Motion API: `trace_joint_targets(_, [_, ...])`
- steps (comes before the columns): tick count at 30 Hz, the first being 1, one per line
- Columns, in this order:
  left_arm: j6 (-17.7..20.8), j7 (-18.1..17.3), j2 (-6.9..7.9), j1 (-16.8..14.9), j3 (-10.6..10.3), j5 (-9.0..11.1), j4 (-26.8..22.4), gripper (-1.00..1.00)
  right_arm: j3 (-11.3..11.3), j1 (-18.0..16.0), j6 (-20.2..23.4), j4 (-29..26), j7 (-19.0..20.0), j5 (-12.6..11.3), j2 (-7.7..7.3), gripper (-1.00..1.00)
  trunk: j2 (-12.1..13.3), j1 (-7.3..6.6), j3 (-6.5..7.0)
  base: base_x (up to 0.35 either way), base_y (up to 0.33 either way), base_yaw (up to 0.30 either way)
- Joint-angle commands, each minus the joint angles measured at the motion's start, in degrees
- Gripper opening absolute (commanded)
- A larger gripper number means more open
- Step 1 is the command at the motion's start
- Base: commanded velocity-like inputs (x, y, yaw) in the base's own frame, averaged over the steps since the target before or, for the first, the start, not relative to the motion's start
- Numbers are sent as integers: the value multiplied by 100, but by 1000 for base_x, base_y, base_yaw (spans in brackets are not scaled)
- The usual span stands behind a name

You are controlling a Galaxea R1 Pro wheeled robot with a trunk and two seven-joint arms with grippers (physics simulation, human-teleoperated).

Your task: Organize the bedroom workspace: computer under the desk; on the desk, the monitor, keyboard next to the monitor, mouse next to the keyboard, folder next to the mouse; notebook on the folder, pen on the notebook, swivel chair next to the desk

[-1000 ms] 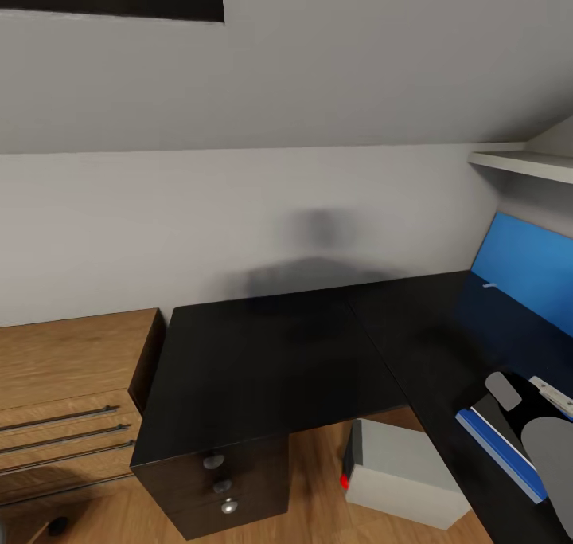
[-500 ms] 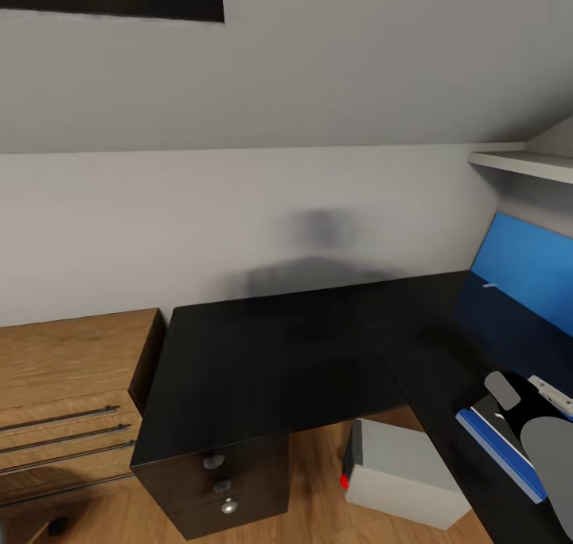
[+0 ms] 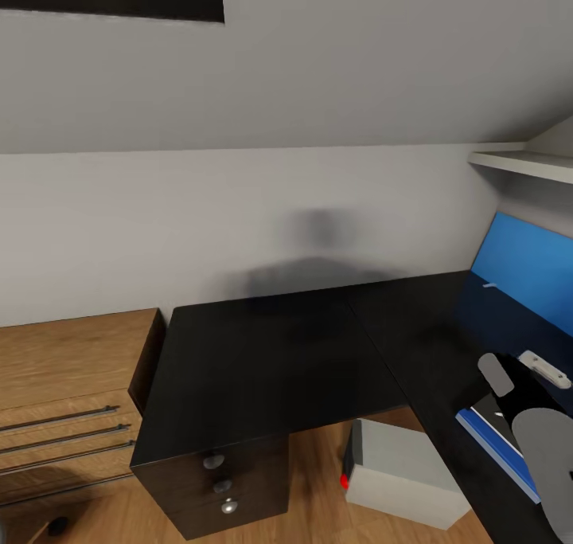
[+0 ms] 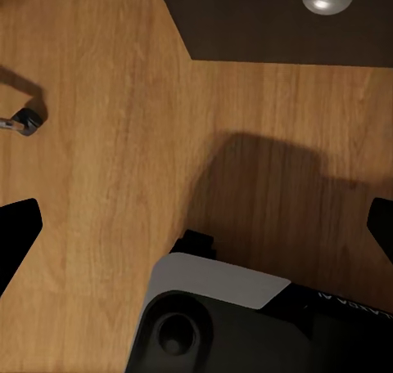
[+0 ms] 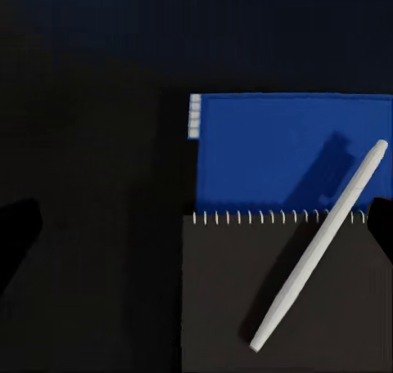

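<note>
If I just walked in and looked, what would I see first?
Probably the big glossy black desk filling the middle of the head view, with its bright blue back panel glowing at the right. In the right wrist view, the blue folder lies on the desk with a dark spiral notebook overlapping it and the white pen slanting across both. Under the desk sits the grey computer with a small red light.

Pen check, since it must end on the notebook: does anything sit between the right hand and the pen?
Nothing visible does. The pen lies in plain sight, slanting across the dark notebook and the blue folder, with the hand's fingertips spread wide.
</note>
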Motion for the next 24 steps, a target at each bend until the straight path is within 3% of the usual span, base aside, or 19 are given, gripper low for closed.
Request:
trace_joint_targets(1, [26, 49, 5, -2, -31, 38, -13, 100, -2, 10, 37, -269, -75, -7, 83, 100, -5, 1, -7, 0, 0, 0])
trace_joint_targets(3, [26, 49, 5, -2, -32, 38, -13, 100, 1, 46, 44, -665, -221, 5, 199, 100, -5, 1, -7, 0, 0, 0])
trace_joint_targets(4, [26, 47, 5, -2, -32, 38, -13, 100, 15, 253, 88, -1268, -550, 26, 401, 100, -5, 1, -7, 0, 0, 0])
trace_joint_targets(5, [26, 47, 5, -2, -32, 38, -13, 100, 18, 376, 137, -1524, -650, 39, 490, 100, -5, 1, -7, 0, 0, 0])
trace_joint_targets(8, [24, 47, 5, -2, -32, 38, -13, 100, 26, 640, 337, -2077, -757, 59, 682, 100, -5, 1, -7, 0, 0, 0])
trace_joint_targets(12, [22, 46, 5, -2, -32, 38, -13, 100, 37, 998, 750, -2869, -816, 77, 1069, 100, -5, 1, -7, 0, 0, 0])
trace_joint_targets(13, [19, 46, 5, -2, -32, 38, -13, 100, 94, 1136, 898, -3173, -824, 123, 1252, 100, -5, 1, -7, 0, 0, 0])
trace_joint_targets(15, [20, 46, 5, -2, -34, 38, -13, 100, 329, 1303, 992, -3423, -828, 257, 1453, 100, -5, 1, -7, 0, 0, 0])
trace_joint_targets(17, [21, 48, 5, -2, -39, 38, -13, 100, 782, 1440, 1032, -3544, -836, 421, 1663, 100, -5, 1, -7, 0, 0, 0])
trace_joint_targets(20, [18, 53, 5, -2, -35, 38, -13, 100, 1089, 1508, 1045, -3587, -839, 490, 1802, 100, -5, 1, -7, 0, 0, 0])
trace_joint_targets(24, [20, 60, 3, -2, -39, 38, -13, 100, 1191, 1532, 1041, -3603, -839, 505, 1845, 100, -5, 1, -7, 0, 0, 0])
